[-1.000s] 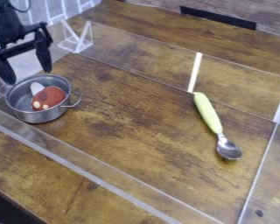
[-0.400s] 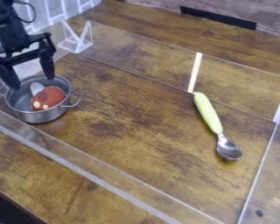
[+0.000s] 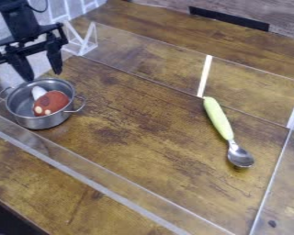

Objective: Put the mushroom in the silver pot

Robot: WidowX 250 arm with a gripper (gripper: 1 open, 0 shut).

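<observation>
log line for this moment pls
mushroom: in silver pot | gripper: empty, above pot's far side | spoon: on table

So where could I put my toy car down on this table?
The big bare patch of table between the silver pot and the spoon is free. It's crowded at the far left, where the gripper hangs by the pot holding the mushroom.

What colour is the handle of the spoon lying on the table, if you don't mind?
Light green; the spoon shows clearly in the camera view.
</observation>
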